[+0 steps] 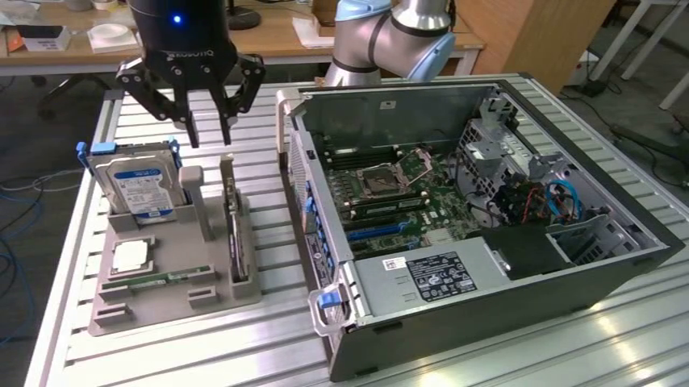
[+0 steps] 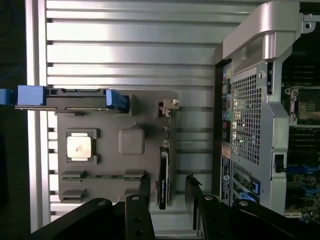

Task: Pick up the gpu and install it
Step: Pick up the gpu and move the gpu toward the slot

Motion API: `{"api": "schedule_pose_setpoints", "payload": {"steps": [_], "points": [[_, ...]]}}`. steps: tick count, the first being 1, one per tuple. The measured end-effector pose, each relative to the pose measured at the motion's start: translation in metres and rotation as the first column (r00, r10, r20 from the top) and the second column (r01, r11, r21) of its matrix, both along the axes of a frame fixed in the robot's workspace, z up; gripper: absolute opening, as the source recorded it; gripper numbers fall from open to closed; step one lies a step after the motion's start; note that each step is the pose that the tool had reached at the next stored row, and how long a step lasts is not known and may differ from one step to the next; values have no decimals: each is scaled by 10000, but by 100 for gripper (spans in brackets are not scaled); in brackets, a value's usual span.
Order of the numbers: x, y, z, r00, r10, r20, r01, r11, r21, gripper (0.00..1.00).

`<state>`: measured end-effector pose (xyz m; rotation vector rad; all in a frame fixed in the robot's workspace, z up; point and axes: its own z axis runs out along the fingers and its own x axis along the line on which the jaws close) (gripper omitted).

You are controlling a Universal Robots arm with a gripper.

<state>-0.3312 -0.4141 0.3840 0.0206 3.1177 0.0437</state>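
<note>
The open computer case (image 1: 485, 322) stands beside the gripper, with no card visibly installed. The grey holder tray (image 1: 140, 310) lies below it. The gripper (image 1: 210, 139) hangs partly open, holding nothing. The gpu (image 1: 231, 222) stands on edge in the tray, directly beneath the gripper, not yet picked up.

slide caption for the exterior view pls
Open gripper hovers above the gpu standing on edge in a grey holder, beside the open computer case

I see a robotics lab: an opened computer case (image 1: 473, 201) on a slatted metal bench (image 1: 603, 339), a cluttered wooden desk (image 1: 269, 36) behind the case, cables (image 1: 32, 185) on the floor.
</note>
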Motion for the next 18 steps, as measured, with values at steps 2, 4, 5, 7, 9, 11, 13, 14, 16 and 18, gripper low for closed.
{"api": "schedule_pose_setpoints", "payload": {"steps": [2,4,5,7,9,11,13,14,16,18], "points": [[0,-9,-7,10000,-1,-2,1,10000,-16,42],[0,-15,-17,10000,-1,-1,1,10000,-22,42],[0,-17,-23,10000,0,-1,0,10000,-25,42],[0,-23,-33,10000,0,-1,0,10000,-31,42],[0,-28,-43,10000,0,-1,0,10000,-40,42],[0,-33,-52,10000,-1,-2,1,10000,-49,42],[0,-39,-61,10000,-1,-1,1,10000,-59,42],[0,-41,-65,10000,-1,-1,1,10000,-65,42],[0,-46,-75,10000,-1,0,1,10000,-74,42],[0,-51,-86,10000,0,-1,0,10000,-82,42]]}}
